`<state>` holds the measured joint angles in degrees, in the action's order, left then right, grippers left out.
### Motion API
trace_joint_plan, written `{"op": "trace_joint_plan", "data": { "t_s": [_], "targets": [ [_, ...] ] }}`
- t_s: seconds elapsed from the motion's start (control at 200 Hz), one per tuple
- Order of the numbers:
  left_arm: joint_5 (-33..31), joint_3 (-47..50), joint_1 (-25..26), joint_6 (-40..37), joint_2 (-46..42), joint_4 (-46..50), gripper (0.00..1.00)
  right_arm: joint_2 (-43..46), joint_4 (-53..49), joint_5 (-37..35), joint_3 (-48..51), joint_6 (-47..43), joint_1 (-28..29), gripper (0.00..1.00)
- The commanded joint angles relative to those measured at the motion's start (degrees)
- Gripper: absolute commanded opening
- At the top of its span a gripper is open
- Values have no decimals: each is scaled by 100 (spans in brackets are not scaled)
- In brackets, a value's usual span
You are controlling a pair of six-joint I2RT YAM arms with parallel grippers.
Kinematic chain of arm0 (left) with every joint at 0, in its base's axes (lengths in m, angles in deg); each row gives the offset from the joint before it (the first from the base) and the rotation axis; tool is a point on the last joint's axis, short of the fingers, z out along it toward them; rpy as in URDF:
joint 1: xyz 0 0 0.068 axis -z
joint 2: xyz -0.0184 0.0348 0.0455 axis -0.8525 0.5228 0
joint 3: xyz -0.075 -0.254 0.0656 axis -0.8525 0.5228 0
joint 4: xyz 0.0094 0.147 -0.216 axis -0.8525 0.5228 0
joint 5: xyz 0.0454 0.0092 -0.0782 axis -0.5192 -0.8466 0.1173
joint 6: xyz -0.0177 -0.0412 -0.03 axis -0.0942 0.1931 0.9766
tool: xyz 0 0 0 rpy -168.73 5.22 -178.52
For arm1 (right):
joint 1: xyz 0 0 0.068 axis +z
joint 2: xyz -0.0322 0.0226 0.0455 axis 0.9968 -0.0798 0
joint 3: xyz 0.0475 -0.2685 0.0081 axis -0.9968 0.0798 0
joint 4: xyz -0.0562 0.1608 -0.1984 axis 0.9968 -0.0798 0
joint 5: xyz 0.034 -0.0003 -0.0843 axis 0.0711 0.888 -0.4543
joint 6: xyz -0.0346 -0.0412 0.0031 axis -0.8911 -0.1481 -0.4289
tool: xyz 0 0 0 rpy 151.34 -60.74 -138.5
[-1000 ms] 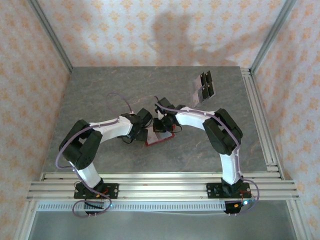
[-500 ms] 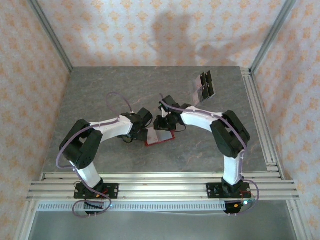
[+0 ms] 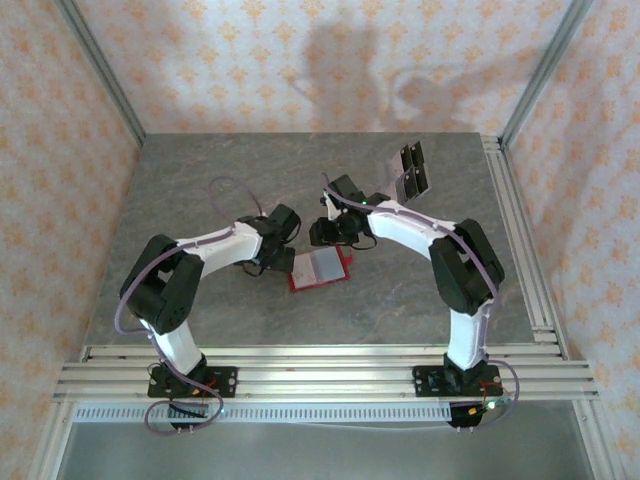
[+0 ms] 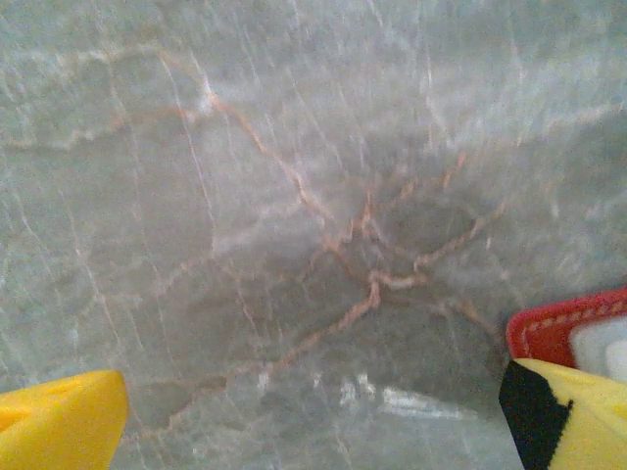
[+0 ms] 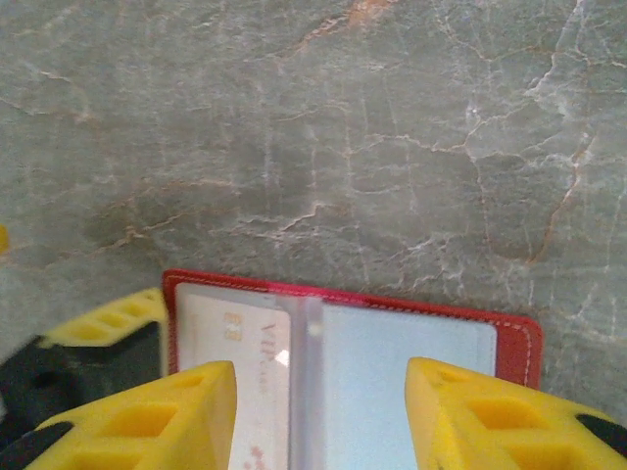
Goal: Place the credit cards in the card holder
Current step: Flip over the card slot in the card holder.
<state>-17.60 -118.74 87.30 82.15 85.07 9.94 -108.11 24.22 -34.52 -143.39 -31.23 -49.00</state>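
Observation:
The red card holder [image 3: 320,269] lies open and flat on the table between both grippers. Up close, the card holder [image 5: 392,333] shows clear sleeves, and a pale card [image 5: 235,362] printed "VIP" sits in the left one. My right gripper [image 5: 321,416] hovers open over the holder's far side, its yellow fingers [image 5: 147,421] empty; in the top view this gripper [image 3: 333,243] is at the holder's far edge. My left gripper [image 4: 313,416] is wide open over bare table, with the holder's corner [image 4: 558,328] beside its right finger. Loose credit cards [image 3: 409,171] lie at the back right.
The grey marble table [image 3: 200,200] is ringed by patterned walls. An aluminium rail [image 3: 520,240] runs along the right edge and more rails [image 3: 320,365] cross the front. The left gripper's yellow-and-black finger [image 5: 88,343] rests against the holder's left side.
My right gripper has pulled back off the card holder toward the far side, uncovering it. My left gripper has shifted slightly back and left. The holder stays open on the table.

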Motion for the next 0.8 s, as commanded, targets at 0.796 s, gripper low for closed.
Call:
{"op": "trace_joint_plan", "data": {
  "t_s": [0.796],
  "targets": [
    [-147, 209, -173, 139, -606, -189, 100, -377, 77, 185, 495, -20, 134, 49]
  ]
}}
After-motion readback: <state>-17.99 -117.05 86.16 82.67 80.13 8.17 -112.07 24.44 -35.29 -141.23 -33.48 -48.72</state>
